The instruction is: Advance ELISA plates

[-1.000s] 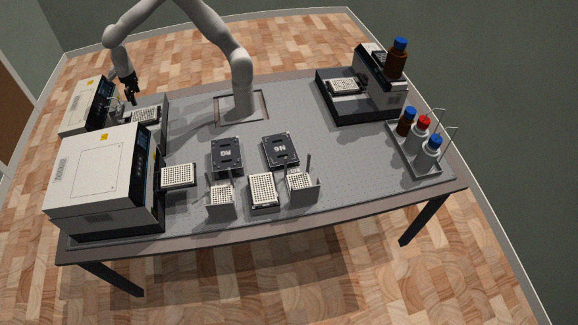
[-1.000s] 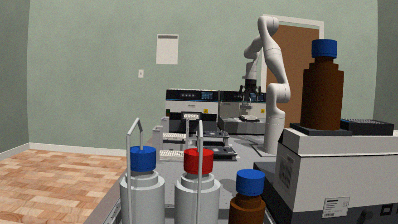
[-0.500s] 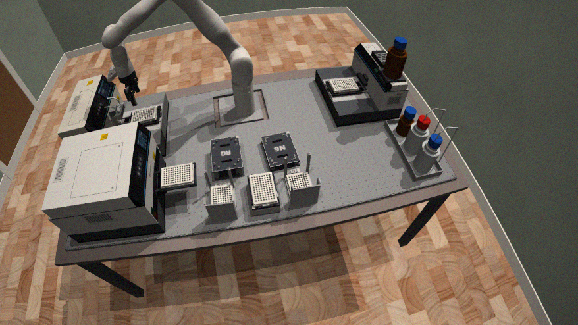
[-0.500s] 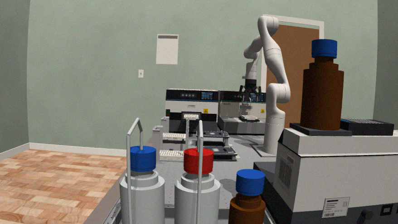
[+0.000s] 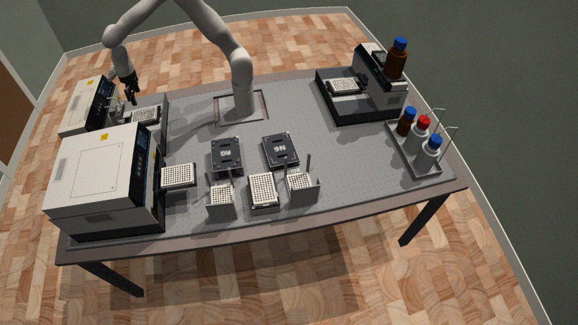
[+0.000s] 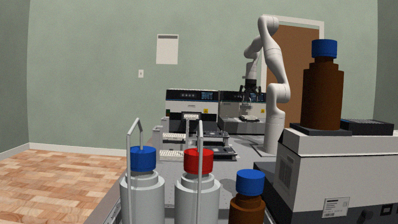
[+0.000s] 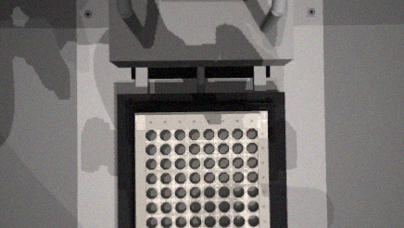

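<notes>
We've got the tool (image 5: 130,93) wide open and holding nothing, hovering above the well plate (image 5: 144,114) seated at the far-left instrument. The wrist view cuts off the plate's (image 7: 201,171) lower rows, and we can't read its label or the station's name.

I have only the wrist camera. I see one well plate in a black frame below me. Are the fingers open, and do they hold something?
Observer: They are open and hold nothing. In the exterior view the gripper hangs well above that plate, apart from it.
Operator: If I need to set a plate down, are the two nests free?
Observer: Yes. In the top view, RG and N6 carry no plate.
Operator: Is any plate close to those nests?
Observer: One plate lies flat on the deck side just in front of them, between the two stack racks.
</notes>
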Controlling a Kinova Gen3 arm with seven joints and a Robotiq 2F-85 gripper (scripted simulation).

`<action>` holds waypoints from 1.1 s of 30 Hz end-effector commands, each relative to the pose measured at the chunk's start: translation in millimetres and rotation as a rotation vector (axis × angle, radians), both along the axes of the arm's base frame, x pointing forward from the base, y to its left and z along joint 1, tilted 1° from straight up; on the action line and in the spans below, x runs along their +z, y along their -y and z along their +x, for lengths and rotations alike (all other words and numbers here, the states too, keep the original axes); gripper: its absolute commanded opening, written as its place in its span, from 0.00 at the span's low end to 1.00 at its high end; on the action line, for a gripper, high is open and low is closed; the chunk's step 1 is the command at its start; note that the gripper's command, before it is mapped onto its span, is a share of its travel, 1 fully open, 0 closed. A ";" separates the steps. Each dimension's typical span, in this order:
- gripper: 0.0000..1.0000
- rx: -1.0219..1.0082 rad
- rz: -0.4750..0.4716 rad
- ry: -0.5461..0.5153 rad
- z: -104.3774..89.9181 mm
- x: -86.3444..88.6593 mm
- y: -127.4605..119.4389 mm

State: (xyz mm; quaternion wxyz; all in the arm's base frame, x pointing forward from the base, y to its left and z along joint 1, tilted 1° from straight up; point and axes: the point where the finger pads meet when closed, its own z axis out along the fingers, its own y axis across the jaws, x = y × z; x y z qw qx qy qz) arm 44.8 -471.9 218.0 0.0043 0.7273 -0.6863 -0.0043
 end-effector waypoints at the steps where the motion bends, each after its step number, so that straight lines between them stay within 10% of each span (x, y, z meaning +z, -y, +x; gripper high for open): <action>1: 1.00 -0.003 -0.009 -0.006 -1.1 2.6 -8.0; 33: 1.00 0.000 -0.009 -0.005 -3.7 2.1 -100.6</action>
